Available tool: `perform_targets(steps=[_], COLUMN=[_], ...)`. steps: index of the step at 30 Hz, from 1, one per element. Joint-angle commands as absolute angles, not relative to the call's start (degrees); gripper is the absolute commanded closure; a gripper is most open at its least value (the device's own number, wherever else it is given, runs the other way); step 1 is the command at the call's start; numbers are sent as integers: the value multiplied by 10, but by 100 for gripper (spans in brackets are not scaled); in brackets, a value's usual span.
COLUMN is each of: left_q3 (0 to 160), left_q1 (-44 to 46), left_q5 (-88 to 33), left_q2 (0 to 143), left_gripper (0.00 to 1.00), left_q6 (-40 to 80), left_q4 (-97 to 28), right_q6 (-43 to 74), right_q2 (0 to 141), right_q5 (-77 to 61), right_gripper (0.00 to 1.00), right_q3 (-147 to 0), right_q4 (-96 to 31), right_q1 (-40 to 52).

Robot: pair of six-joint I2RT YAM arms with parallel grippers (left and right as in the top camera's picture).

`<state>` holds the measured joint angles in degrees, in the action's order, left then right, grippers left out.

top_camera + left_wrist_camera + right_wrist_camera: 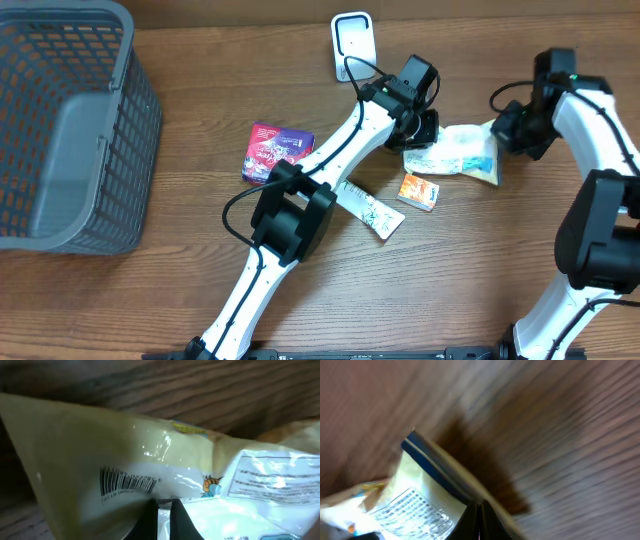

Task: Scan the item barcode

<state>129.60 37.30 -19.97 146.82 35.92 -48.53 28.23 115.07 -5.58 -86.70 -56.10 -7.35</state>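
Two pincers clamp one item: left gripper (pixel 162 510) and right gripper (pixel 480 512) each pinch an end of the crinkly white-and-yellow plastic pouch (pixel 455 150) over the wooden table (pixel 150 300), long axis running between them. We judge the white upright scanner (pixel 353 42) (beyond pouch, leftward) nearer the left gripper; barcode (pixel 127 482) visible.

Four packaged items are in view: one pale pouch (pixel 462 152), one purple packet (pixel 277 150), one long green-and-white sachet (pixel 375 212) and one small orange box (pixel 419 191). There is one grey mesh basket (pixel 140 120), one white scanner (pixel 354 40) and two robot arms (pixel 300 200).
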Motion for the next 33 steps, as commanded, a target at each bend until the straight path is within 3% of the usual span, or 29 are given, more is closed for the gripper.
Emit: perform_targets(steps=[1,7,14,18,21,24,33], left_q3=[1296,1304,1306,1306,1306,1302,1302], left_q1=[363,331,293,288,294,305,323], left_q5=[-123,-12,-1,-50,-129,-151,-149], left_q2=[1488,1468,1402,1354,1349,1359,1441], left_gripper=[96,96,96,96,96,96,96], left_q6=[365,374,373,373,373,373,377], left_q4=[-539,-636,-664,-653,-619,-597,-592], right_q6=[265,265,261,232,212,176,217], right_q2=[1155,1154,1154,1154,1154,1155,1160], right_q5=[-114,-114,-77,-58,-122,-194,-212], right_gripper=[96,96,96,96,94,94,96], right_q3=[-836,-839,-939,-1017,-1032,-1026,-919], right_q4=[-538,-542,-634,-703,-708,-707,-621], right_q1=[-50,6,22,22,23,30,55])
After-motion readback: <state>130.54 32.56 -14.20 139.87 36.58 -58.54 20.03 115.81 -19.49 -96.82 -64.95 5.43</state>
